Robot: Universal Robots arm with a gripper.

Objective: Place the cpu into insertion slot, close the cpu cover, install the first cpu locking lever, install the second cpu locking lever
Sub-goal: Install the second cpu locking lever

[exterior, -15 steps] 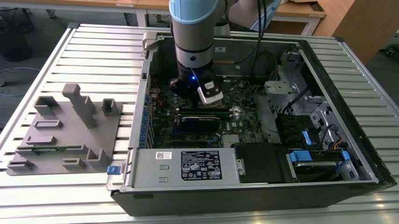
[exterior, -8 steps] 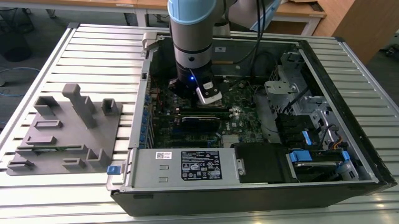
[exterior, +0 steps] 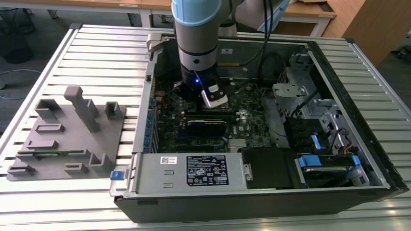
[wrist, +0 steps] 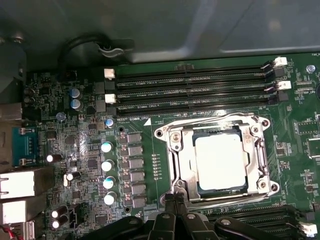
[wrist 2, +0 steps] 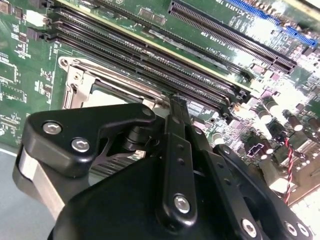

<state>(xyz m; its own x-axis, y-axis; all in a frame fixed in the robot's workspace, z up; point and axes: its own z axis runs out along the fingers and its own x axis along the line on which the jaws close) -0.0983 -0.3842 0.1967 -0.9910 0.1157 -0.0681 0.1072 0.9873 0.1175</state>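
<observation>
The cpu (wrist: 220, 161), a dull silver square, lies flat in the insertion slot (wrist: 261, 189) on the green board. The cpu cover (wrist: 179, 155), a silvery frame, is down around it. A thin wire locking lever (wrist: 215, 118) runs along the socket's side nearest the memory slots. In the first wrist view my gripper (wrist: 175, 196) has its black fingertips close together at the opposite edge of the socket, touching the metal there. The second wrist view shows my gripper (wrist 2: 175, 100) from behind, its tips meeting beside the socket (wrist 2: 75, 85). In the exterior view my gripper (exterior: 215, 102) hangs low over the board.
Long black memory slots (wrist: 190, 92) run beside the socket, and several upright capacitors (wrist: 107, 165) stand nearby. The labelled grey power-supply box (exterior: 192, 171) and drive bays with blue tabs (exterior: 321, 161) fill the case's near side. A grey fixture (exterior: 64, 139) lies outside the case.
</observation>
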